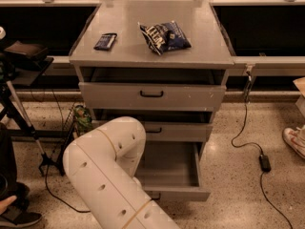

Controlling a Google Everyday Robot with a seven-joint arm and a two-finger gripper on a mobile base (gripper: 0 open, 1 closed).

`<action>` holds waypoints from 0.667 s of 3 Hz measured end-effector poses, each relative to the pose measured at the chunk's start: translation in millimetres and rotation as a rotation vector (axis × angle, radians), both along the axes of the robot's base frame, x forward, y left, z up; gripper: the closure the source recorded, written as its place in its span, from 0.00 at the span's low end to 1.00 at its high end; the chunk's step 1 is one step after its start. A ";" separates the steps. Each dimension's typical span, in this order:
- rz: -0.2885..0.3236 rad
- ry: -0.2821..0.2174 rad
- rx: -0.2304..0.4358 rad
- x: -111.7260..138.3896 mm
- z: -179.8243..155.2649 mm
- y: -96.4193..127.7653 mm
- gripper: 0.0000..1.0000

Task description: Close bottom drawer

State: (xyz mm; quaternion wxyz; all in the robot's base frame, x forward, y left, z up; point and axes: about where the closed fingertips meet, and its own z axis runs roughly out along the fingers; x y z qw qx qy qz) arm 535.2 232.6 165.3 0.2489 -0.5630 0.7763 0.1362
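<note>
The bottom drawer [174, 168] of the grey cabinet is pulled far out, a shallow empty tray with a low front panel [183, 193]. The middle drawer [178, 130] above it sticks out a little, and the top drawer [152, 96] is also slightly out. My white arm [102, 171] bends in the foreground, over the left part of the bottom drawer. My gripper is hidden behind the arm, somewhere at the drawer's left side.
A blue chip bag [164, 36] and a small dark packet [105, 41] lie on the cabinet top. A black cable with a power brick [265, 162] runs over the floor at right, near a shoe [294, 140]. A tripod [24, 123] and a green bag [83, 119] stand at left.
</note>
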 end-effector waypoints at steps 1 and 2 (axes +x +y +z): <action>0.000 -0.003 0.000 -0.6 1.4 1.7 0.00; 0.005 -0.014 0.004 4.1 8.7 13.8 0.00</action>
